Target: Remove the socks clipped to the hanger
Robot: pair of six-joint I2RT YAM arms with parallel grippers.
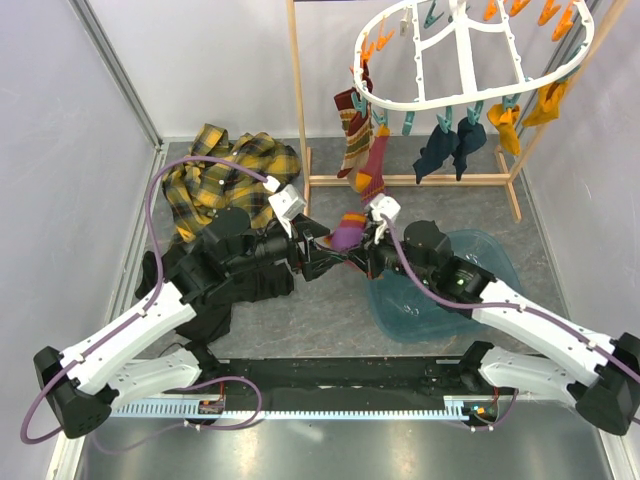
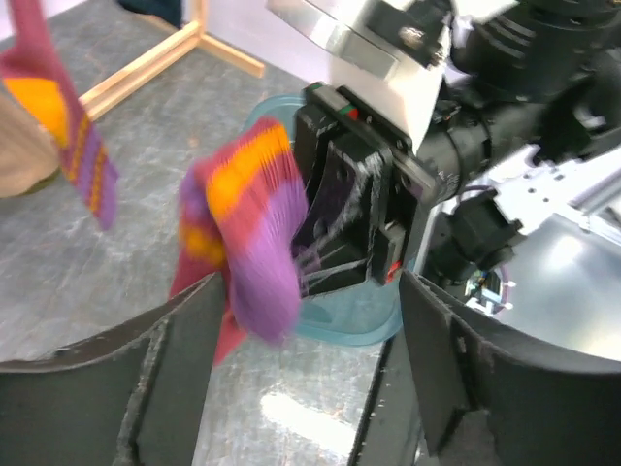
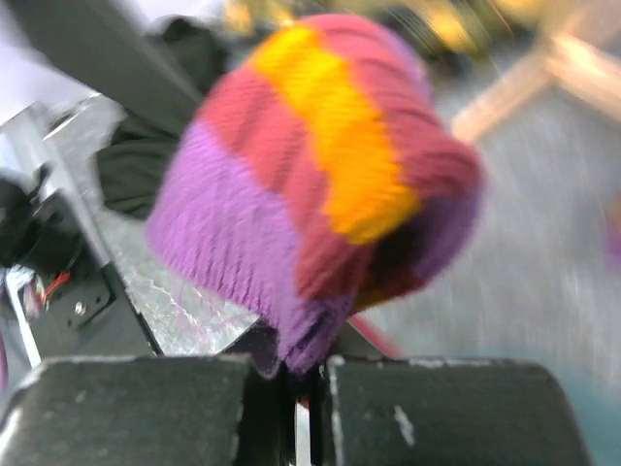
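- Ribbed knit sock (image 3: 320, 184), maroon with orange and purple bands, bunched into a soft lump, off the hanger and near the translucent teal basin (image 1: 500, 265).
- Pinched at its purple cuff by the right gripper (image 3: 309, 374), flat black jaws closed tight on the fabric.
- Just beside it the left gripper (image 2: 309, 282), jaws spread wide, gripping nothing.
- White plastic oval hanger (image 1: 400, 103) up by the wooden frame (image 1: 400, 180), orange and teal clips dangling.
- Clipped there: matching striped sock (image 1: 372, 165), beige-striped sock (image 1: 350, 125), navy pair (image 1: 450, 150), mustard socks (image 1: 505, 125).
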